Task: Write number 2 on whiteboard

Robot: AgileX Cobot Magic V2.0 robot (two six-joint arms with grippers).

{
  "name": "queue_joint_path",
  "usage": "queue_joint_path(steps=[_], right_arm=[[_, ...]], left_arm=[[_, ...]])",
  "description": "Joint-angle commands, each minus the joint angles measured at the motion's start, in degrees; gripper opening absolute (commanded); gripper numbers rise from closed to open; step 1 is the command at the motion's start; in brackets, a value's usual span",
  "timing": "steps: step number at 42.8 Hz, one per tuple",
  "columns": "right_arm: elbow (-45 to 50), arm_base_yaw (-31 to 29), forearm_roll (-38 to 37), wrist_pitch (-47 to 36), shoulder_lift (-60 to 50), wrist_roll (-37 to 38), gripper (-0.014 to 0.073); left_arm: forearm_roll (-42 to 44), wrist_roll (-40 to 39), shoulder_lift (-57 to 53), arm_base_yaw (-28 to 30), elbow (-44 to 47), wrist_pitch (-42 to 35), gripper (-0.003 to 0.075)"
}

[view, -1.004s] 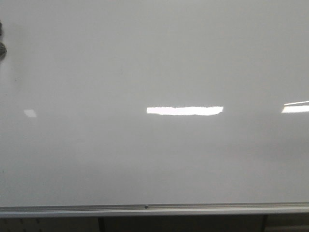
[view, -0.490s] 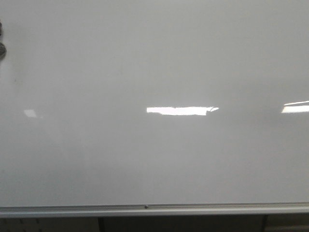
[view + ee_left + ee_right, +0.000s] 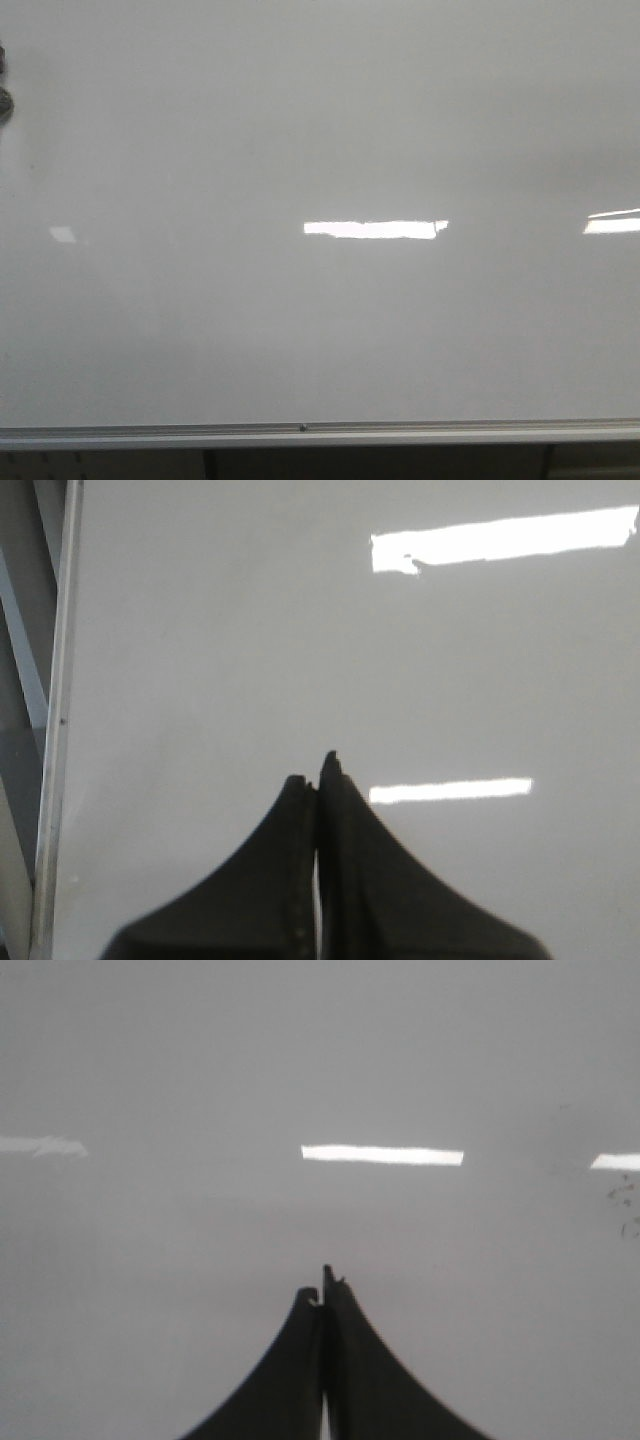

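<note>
The whiteboard (image 3: 320, 120) fills the front view, glossy white-grey, with its silver rail (image 3: 320, 433) along the bottom. No black digit 2 shows on it in any view. Neither gripper is in the front view. In the left wrist view my left gripper (image 3: 318, 772) is shut with its black fingers pressed together and nothing between them, facing the board (image 3: 250, 630) near its metal edge (image 3: 55, 730). In the right wrist view my right gripper (image 3: 322, 1285) is shut and empty, facing the board (image 3: 320, 1060). No marker is visible.
Bright rectangular light reflections (image 3: 372, 229) lie on the board. Small dark objects (image 3: 4, 100) sit at its far left edge. Faint grey specks (image 3: 625, 1200) show on the board in the right wrist view. Dark stand legs (image 3: 210, 465) show below the rail.
The right end of the middle light reflection in the front view has become shorter, with a faint shadow there. Nothing else on the board differs.
</note>
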Motion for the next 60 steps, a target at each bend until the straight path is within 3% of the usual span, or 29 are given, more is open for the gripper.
queue_joint_path(steps=[1,34,39,48,50,60], right_arm=[[-2.5,-0.2,-0.4,-1.9,3.7,-0.1,-0.0069],[-2.3,-0.2,-0.4,-1.0,19.2,-0.1,-0.0062],[-2.3,-0.2,-0.4,-1.0,20.9,-0.1,0.006],[-2.3,-0.2,-0.9,-1.2,22.5,-0.2,0.0521],[-2.3,-0.2,-0.9,-1.3,22.5,-0.2,0.0589],[-2.3,-0.2,-1.0,-4.2,22.6,-0.2,0.0611]], left_arm=[[-0.5,-0.5,4.0,-0.5,-2.3,-0.8,-0.002],[-0.5,-0.5,12.8,-0.5,4.3,1.8,-0.0017],[-0.5,-0.1,14.0,-0.5,4.3,2.5,0.0068],[-0.5,-0.1,16.5,-0.5,4.1,2.5,0.0475],[-0.5,-0.1,17.1,-0.6,4.1,2.5,0.0514],[0.2,0.0,22.9,-2.9,1.4,4.4,0.0525]])
